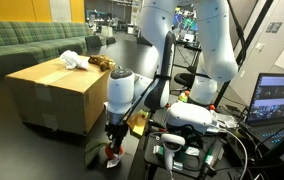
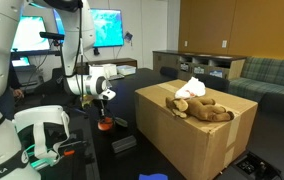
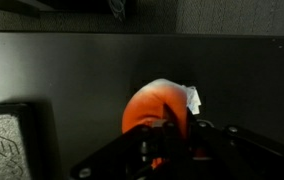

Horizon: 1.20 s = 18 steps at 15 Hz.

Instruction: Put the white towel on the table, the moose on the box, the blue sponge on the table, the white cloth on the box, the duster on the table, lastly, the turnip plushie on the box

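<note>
Your gripper [image 3: 165, 138] pinches the turnip [image 3: 154, 105] down on the table [image 3: 72, 80], duster [image 3: 12, 140] just beside it, a hold meant, I'd judge, for carrying it onto the box [image 2: 182, 140].

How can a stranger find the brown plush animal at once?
Look for the large tan cardboard box. Two soft things lie on its flat top. The moose is the brown and tan plush one, beside the bunched white cloth.
</note>
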Each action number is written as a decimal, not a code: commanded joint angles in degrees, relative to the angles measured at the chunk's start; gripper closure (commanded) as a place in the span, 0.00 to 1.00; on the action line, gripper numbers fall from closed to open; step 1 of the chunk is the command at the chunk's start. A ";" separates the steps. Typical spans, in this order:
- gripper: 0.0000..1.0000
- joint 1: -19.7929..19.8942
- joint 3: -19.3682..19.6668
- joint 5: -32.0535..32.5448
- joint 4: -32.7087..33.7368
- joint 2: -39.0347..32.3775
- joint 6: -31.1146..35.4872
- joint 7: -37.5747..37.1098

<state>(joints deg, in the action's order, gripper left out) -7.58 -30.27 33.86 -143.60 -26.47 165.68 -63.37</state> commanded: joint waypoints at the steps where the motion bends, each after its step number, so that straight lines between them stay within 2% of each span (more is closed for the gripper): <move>1: 0.97 13.80 -15.64 -12.13 -3.37 7.20 -3.89 10.99; 3: 0.97 20.92 -24.78 -18.91 -2.63 10.45 -7.67 14.57; 6: 0.97 30.32 -35.92 -27.95 -0.47 15.73 -12.62 19.37; 8: 0.97 36.05 -41.76 -33.18 1.15 19.43 -15.03 22.58; 10: 0.97 41.03 -45.60 -37.61 3.63 21.86 -16.91 26.51; 12: 0.97 44.79 -47.42 -41.39 6.08 23.54 -17.68 31.14; 14: 0.97 47.28 -47.34 -44.40 8.79 25.73 -18.69 34.95; 18: 0.97 50.45 -43.35 -48.71 13.98 30.88 -20.02 40.81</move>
<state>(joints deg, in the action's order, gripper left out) 40.65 -75.99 -11.13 -133.71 0.17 148.13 -27.41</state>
